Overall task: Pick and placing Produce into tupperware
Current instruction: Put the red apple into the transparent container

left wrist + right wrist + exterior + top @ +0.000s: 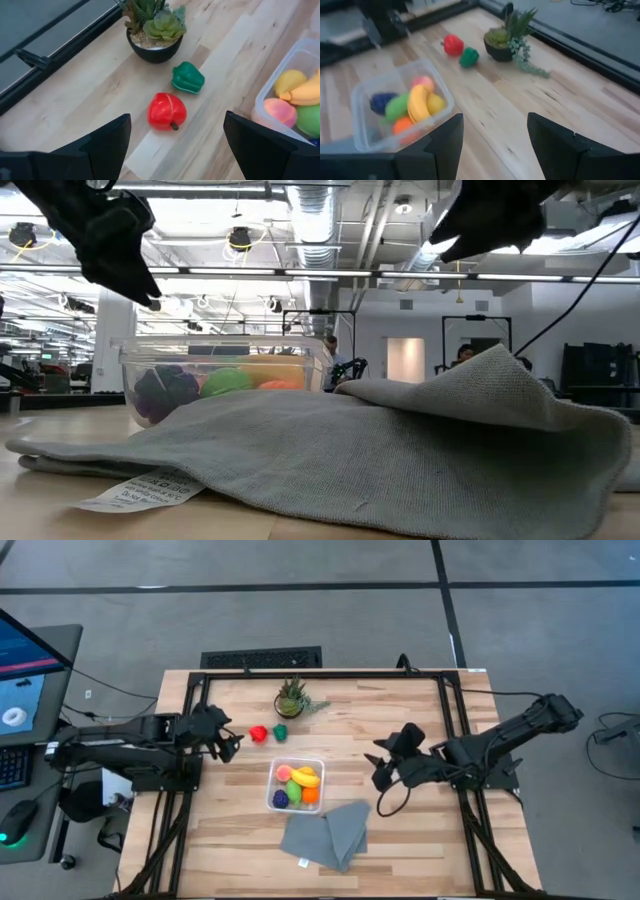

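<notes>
A red toy fruit (pixel 167 110) and a dark green toy pepper (pixel 188 77) lie on the bare wood beside each other, left of the potted plant; in the high view they show as the red one (pixel 258 733) and the green one (pixel 281 731). The clear tupperware (pixel 296 785) holds a banana (pixel 418 102), a yellow, a pink, a lime, a purple and an orange piece. My left gripper (pixel 230 745) is open, hovering left of the red fruit. My right gripper (pixel 382 770) is open, above the table right of the tupperware.
A potted succulent (pixel 292 698) stands near the far edge, just behind the two loose pieces. A folded grey cloth (pixel 325 832) lies at the near side, touching the tupperware's near corner; in the low view the cloth (pixel 400 440) fills the foreground. Bare wood lies between the tupperware and my right gripper.
</notes>
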Controlling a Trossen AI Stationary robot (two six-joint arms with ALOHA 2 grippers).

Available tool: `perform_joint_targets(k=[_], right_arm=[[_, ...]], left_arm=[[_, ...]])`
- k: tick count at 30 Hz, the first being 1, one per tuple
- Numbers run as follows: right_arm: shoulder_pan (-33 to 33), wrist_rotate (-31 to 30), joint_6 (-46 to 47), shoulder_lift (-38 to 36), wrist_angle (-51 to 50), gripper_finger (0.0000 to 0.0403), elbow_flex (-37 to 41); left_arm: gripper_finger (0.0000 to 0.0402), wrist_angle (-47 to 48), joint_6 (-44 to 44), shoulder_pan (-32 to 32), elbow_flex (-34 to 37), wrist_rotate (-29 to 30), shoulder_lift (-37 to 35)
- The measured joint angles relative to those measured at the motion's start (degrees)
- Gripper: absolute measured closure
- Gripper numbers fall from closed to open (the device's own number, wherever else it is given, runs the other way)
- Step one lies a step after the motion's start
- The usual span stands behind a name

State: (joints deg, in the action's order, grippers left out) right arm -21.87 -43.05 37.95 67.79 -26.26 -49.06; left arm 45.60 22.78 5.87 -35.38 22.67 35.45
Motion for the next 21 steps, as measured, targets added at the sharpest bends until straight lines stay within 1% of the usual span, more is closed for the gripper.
perform_joint_targets(k=[3,7,12,15,21], right_arm=[[1.17,0.13,0.00,0.00,5.15,0.0158,1.10],[2.58,0.07,0.15,0.00,6.89,0.0158,1.34],[4.03,-0.07,0.11,0.00,6.59,0.0158,1.35],[4.85,-0.09,0.07,0.00,5.77,0.0158,1.34],[5.55,-0.07,0.00,0.00,3.51,0.0158,1.34]], left_arm=[[0.0095,-0.04,-0.32,-0.02,0.00,-0.88,1.13],[0.0095,-0.06,0.05,0.53,0.00,-1.59,4.13],[0.0095,-0.10,2.78,2.37,0.00,-5.51,10.50],[0.0095,-1.46,2.95,3.22,0.00,-5.79,14.68],[0.0095,-9.08,-1.69,5.52,0.00,-6.84,20.94]])
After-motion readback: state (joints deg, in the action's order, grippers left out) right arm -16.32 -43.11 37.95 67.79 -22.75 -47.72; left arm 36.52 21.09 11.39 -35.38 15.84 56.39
